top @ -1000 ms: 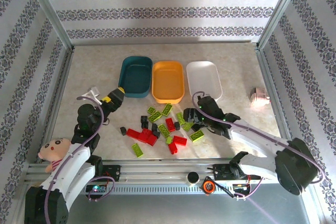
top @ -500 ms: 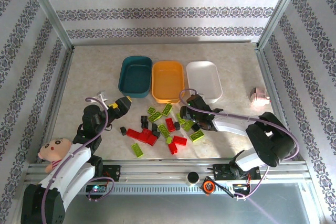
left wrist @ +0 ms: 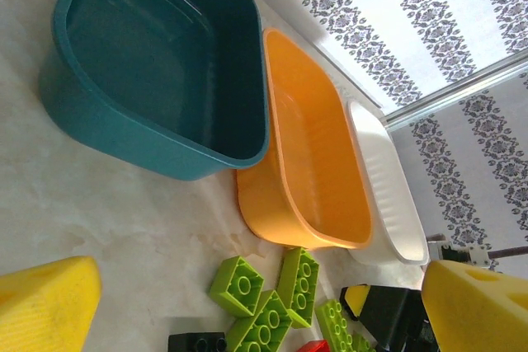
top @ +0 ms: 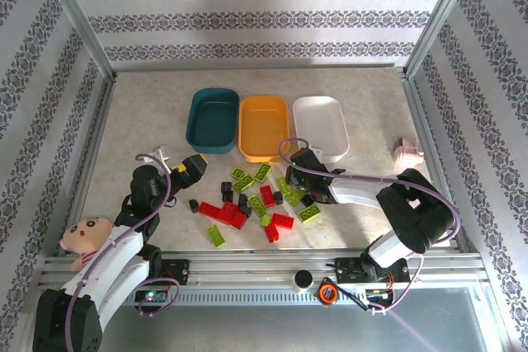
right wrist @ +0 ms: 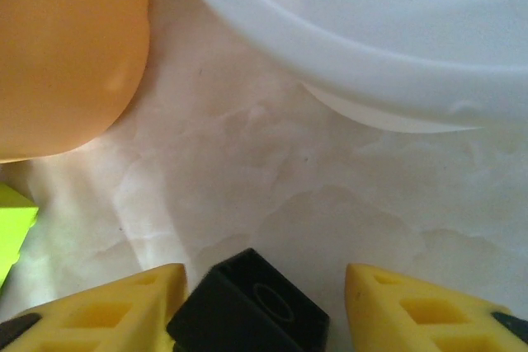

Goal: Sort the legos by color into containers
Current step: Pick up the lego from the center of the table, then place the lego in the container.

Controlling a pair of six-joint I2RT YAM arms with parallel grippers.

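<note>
Red, lime green and black legos [top: 256,199] lie scattered in front of three containers: a teal tray [top: 213,119], an orange tray [top: 264,127] and a white tray [top: 320,124]. My left gripper [top: 194,164] hangs open, left of the pile, with nothing between its fingers [left wrist: 41,302]. Ahead of it lie green legos [left wrist: 247,286] and the teal tray [left wrist: 124,133]. My right gripper [top: 295,162] is low at the pile's far edge, in front of the orange tray [right wrist: 66,55] and white tray [right wrist: 371,39]. A black lego [right wrist: 247,307] rests against its left finger [right wrist: 124,311], with a gap to the right finger.
A doll [top: 82,237] lies at the near left beside the left arm. A small pink tin [top: 408,152] sits by the right rail. Metal frame rails and patterned walls enclose the table. A green lego [right wrist: 12,220] lies just left of the right gripper.
The right gripper has come down at the pile's far edge and narrowed its jaws around a black lego. The left gripper drifted from the teal tray toward the pile.
</note>
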